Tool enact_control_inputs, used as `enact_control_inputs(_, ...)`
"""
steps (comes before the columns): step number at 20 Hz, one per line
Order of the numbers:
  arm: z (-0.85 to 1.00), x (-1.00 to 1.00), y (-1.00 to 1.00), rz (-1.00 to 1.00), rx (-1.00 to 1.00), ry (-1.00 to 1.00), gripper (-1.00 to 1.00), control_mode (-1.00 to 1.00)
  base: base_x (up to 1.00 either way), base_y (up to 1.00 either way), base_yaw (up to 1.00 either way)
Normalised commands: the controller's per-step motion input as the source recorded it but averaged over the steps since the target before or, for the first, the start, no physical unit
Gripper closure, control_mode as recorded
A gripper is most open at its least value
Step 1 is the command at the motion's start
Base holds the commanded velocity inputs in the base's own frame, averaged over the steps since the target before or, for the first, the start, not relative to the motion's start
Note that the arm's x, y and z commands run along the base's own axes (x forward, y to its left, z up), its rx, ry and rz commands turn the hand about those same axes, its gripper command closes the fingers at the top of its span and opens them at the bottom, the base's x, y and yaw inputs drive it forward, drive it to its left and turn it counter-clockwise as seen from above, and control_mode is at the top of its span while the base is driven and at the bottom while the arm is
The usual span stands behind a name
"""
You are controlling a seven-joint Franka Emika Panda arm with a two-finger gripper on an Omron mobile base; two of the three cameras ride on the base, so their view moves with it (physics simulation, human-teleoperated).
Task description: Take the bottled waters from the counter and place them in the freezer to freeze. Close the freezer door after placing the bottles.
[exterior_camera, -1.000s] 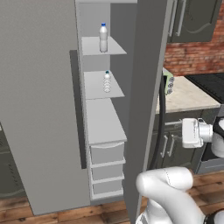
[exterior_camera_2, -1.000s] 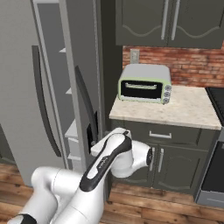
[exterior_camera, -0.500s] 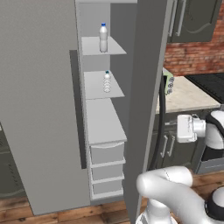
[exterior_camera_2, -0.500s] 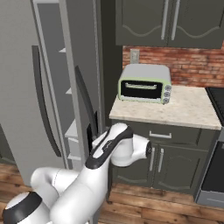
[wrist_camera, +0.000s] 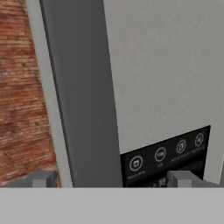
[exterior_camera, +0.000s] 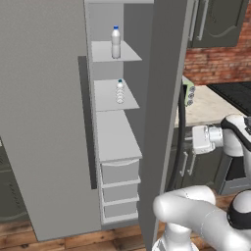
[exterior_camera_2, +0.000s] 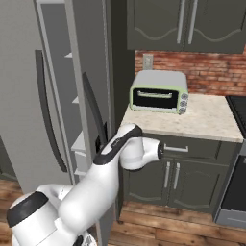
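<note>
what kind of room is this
A rendered home kitchen, most likely: a tall grey freezer stands open with shelves inside, a toaster oven sits on a speckled counter, and dark cabinets hang against a brick wall.

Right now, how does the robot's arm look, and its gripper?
The arm is made of thick, rounded glossy white segments with dark grey to black bands at the joints. A black stripe runs along one link near the wrist. The gripper shows two small, blocky grey finger tips. No cables are visible.
</note>
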Motion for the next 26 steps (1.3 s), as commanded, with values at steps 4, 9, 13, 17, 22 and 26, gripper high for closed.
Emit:
enact_control_inputs(4, 0.00, -0.30, 0.41, 0.07, 0.00, 0.00, -1.00, -1.00, 0.00, 0.00, 0.00)
enact_control_inputs(9, 0.00, -0.03, 0.84, 0.06, 0.00, 0.00, -1.00, -1.00, 0.00, 0.00, 0.00)
enact_control_inputs(13, 0.00, 0.00, 0.76, 0.00, 0.00, 0.00, -1.00, -1.00, 0.00, 0.00, 0.00)
enact_control_inputs(17, 0.00, 0.00, 0.93, 0.00, -0.05, 0.01, -1.00, -1.00, 0.00, 0.00, 0.00)
enact_control_inputs(22, 0.00, 0.09, 0.77, -0.01, -0.03, 0.06, -1.00, -1.00, 0.00, 0.00, 0.00)
enact_control_inputs(26, 0.00, 0.27, 0.95, -0.13, -0.08, 0.13, -1.00, -1.00, 0.00, 0.00, 0.00)
